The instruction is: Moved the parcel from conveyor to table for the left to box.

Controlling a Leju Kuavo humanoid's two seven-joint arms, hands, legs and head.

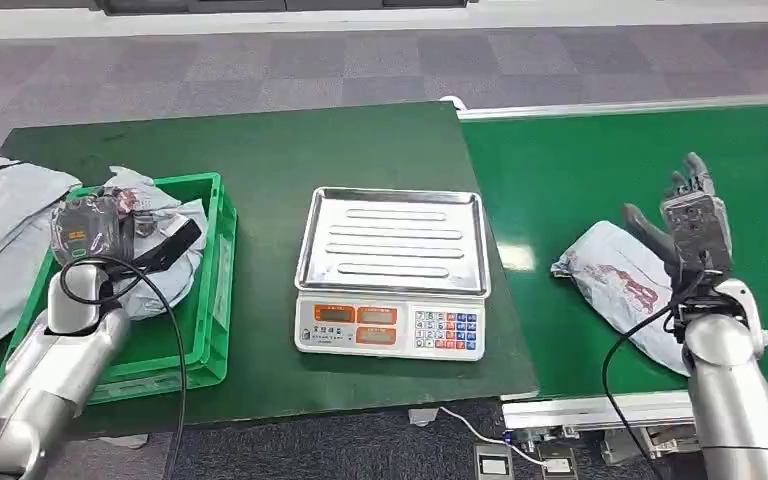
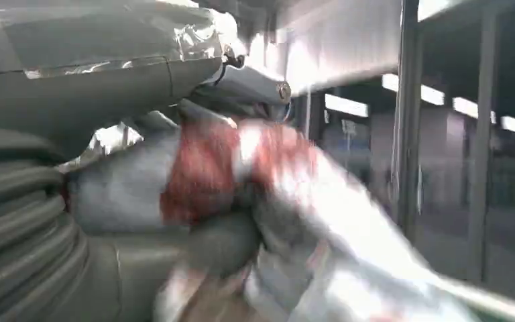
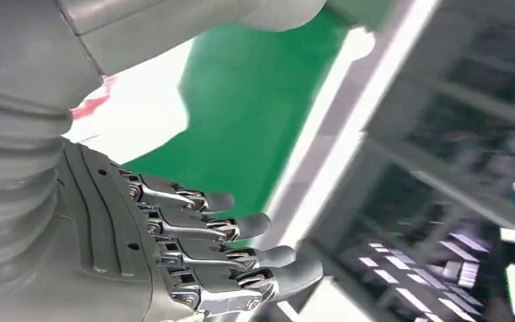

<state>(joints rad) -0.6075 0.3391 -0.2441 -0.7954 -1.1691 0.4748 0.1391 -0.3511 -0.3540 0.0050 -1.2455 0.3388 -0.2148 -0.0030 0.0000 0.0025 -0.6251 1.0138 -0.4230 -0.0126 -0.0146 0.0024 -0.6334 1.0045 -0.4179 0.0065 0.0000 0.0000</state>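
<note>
Parcel (image 1: 625, 285) on conveyor (image 1: 600, 170) beside spread, empty right robot hand (image 1: 693, 215).

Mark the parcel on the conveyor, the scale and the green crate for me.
parcel (image 1: 615, 275): head view, middle of the grey bag.
scale (image 1: 391, 328): head view, front display panel.
green crate (image 1: 222, 268): head view, right-hand rim.

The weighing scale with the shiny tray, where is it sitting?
In the head view the scale sits mid-table on the dark green mat, between the green crate on its left and the conveyor belt on its right.
</note>
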